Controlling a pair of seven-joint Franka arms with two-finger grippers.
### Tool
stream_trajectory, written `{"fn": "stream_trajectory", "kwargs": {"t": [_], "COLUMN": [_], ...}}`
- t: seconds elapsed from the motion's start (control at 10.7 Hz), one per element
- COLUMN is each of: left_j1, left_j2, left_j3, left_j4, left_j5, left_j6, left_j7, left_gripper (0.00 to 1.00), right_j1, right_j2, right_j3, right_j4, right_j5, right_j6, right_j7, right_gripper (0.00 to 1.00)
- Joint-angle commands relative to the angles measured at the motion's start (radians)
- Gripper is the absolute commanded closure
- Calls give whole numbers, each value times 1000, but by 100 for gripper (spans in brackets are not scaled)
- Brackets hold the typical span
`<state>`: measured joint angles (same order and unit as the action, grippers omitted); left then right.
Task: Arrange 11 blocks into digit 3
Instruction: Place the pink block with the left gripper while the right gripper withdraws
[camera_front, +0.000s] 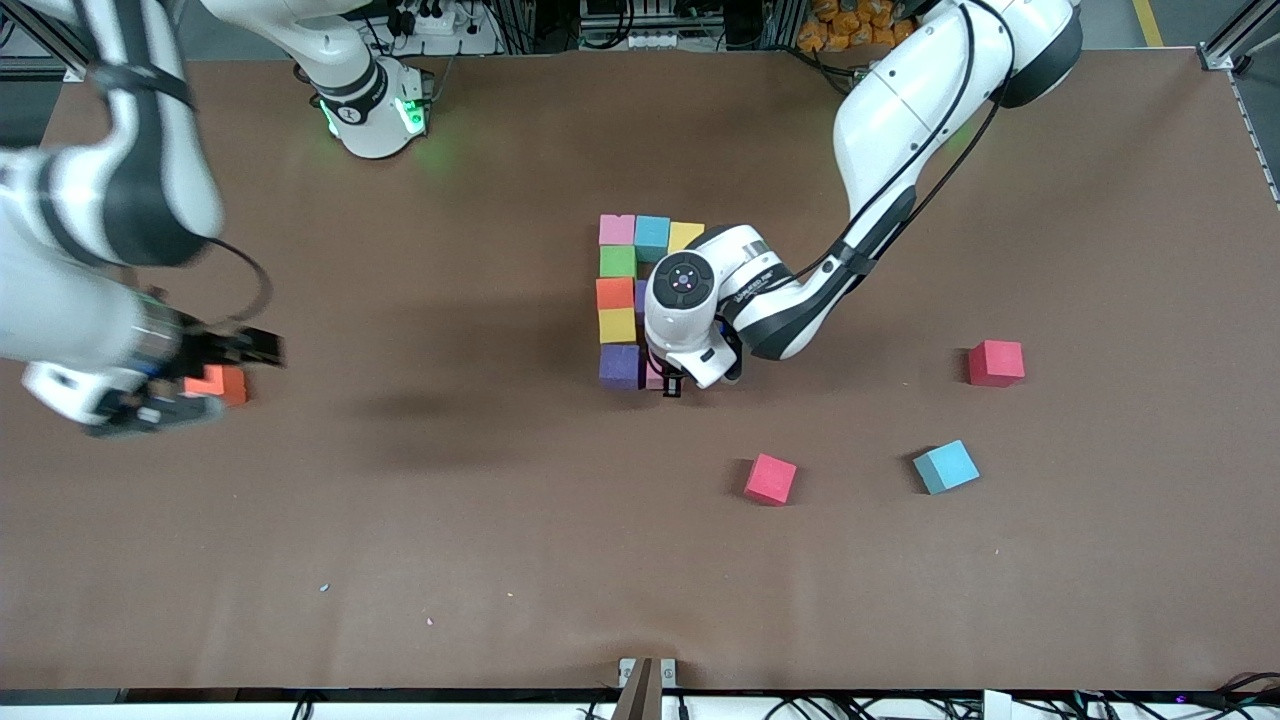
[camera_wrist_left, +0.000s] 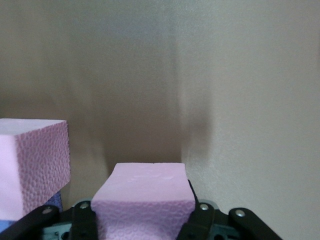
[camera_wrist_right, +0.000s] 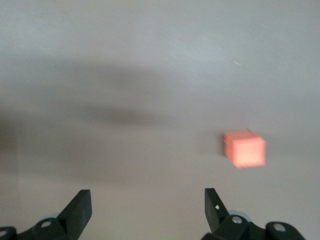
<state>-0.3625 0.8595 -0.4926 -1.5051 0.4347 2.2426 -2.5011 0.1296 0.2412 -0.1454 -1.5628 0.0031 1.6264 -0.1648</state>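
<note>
The digit is standing partly built on the worktop (camera_front: 400, 560): a top row of pink (camera_front: 616, 229), teal (camera_front: 652, 237) and yellow (camera_front: 684, 236) blocks, then a column of green (camera_front: 617, 262), orange (camera_front: 614, 293), yellow (camera_front: 617, 325) and purple (camera_front: 619, 366). The left gripper (camera_front: 672, 385) is hanging just beside the purple block, its fingers (camera_wrist_left: 82, 220) clamped on a pink block (camera_wrist_left: 142, 200). Three loose blocks are waiting toward the left arm's end: two red (camera_front: 995, 362) (camera_front: 770, 479) and one teal (camera_front: 945, 467). The right gripper (camera_front: 215, 375) is hovering over a lone orange block (camera_wrist_right: 244, 148), fingers (camera_wrist_right: 77, 210) apart. Judging by this, a few placements are remaining.
</note>
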Motion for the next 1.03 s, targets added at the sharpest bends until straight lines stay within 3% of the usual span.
{"fn": "stream_trajectory", "kwargs": {"t": [0.0, 0.19, 0.47, 0.66, 0.94], "left_j1": [-47, -52, -73, -85, -95], "left_j2": [29, 29, 61, 62, 62], "left_j3": [46, 46, 46, 58, 63], "left_j4": [45, 52, 85, 88, 88], "left_j5": [-25, -25, -24, -24, -24], "left_j6": [-17, -12, -12, -12, -11], "left_j7": [-16, -18, -28, -31, -31], "left_gripper": [94, 93, 93, 93, 92], "right_j1": [-77, -192, -180, -148, -130], "right_j2": [-106, -161, -192, -278, -289], "right_j3": [36, 126, 161, 197, 213], "right_j4": [17, 15, 17, -31, -34], "right_j5": [-22, -26, -32, -32, -35], "right_j6": [-100, -173, -171, -251, -272], "right_j7": [-1, 8, 54, 56, 64], "right_gripper": [0, 0, 0, 0, 0]}}
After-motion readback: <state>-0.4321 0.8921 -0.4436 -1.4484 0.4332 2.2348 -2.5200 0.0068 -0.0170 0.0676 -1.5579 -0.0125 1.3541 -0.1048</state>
